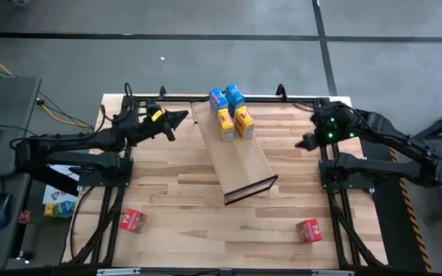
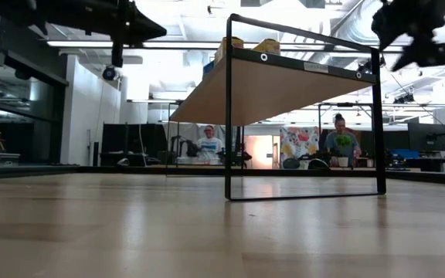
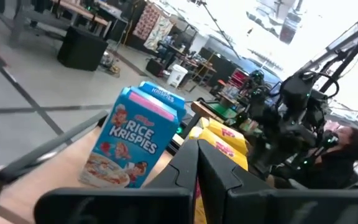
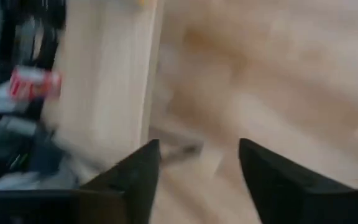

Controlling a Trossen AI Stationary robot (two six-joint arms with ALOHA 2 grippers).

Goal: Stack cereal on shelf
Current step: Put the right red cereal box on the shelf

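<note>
wood tabletop (image 1: 206, 192) open near front edge; right jaws spread, left pressed together.

**Both arms raised beside the shelf**

The left pincer (image 1: 181, 117) hangs just off the shelf's (image 1: 240, 165) far left side, fingers pressed together, pointing toward it. The right pincer (image 1: 304, 142) hovers to the shelf's right, its fingers (image 4: 138, 171) spread apart, holding nothing.
</note>
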